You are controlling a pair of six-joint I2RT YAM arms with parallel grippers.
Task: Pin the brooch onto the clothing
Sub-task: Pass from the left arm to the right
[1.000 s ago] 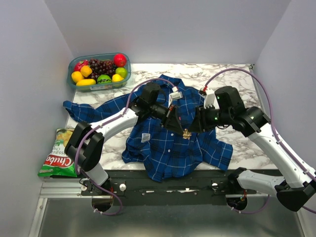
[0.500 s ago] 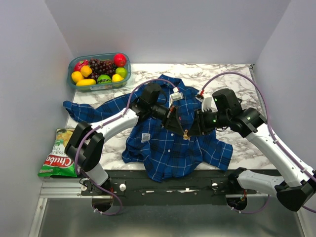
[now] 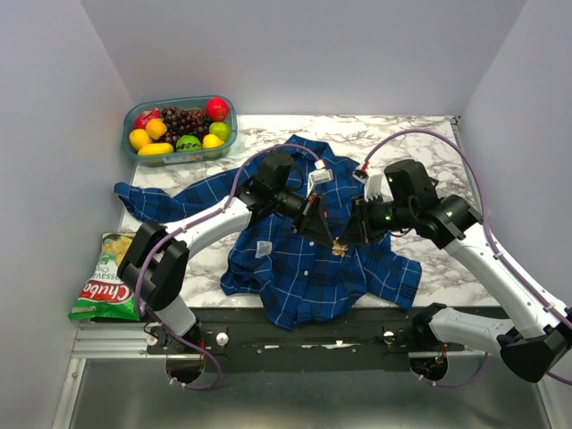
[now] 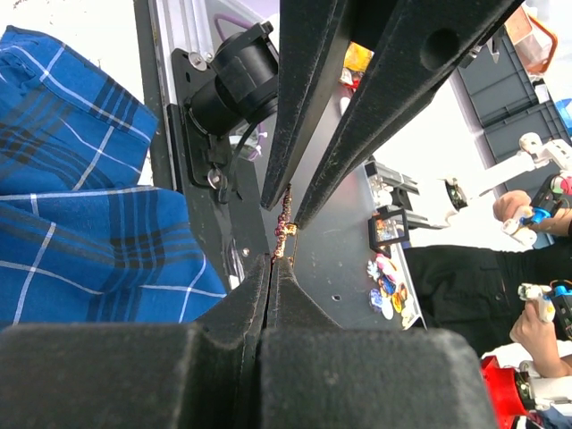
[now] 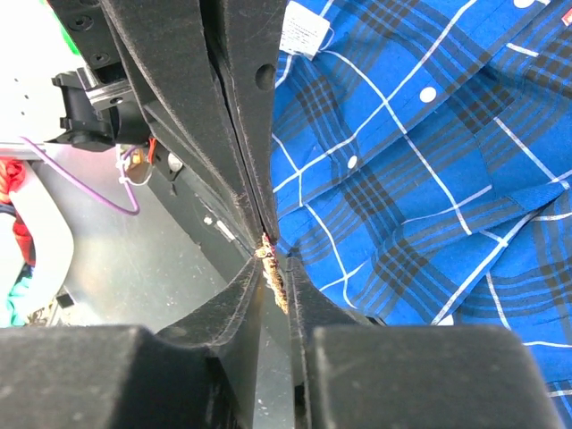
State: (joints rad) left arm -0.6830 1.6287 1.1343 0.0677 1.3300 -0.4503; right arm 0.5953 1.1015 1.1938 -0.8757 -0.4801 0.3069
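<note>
Top external view: against a second ago, the right arm has edged slightly left, while the left claw (image 3: 320, 228) and right claw (image 3: 350, 234) remain tip to tip over the clothing (image 3: 304, 273), with the brooch (image 3: 339, 245) between them above the shirt front. The left claw is clamped on the brooch, and the right claw's fingers are still slightly open, closing around it. The white marble-pattern desk (image 3: 429, 143), between pale lilac walls, carries a fruit tub (image 3: 231, 125) at the far left and a green crisp bag (image 3: 107, 290) whose red label begins "Chu"; the shirt's white tag is unreadable.
</note>
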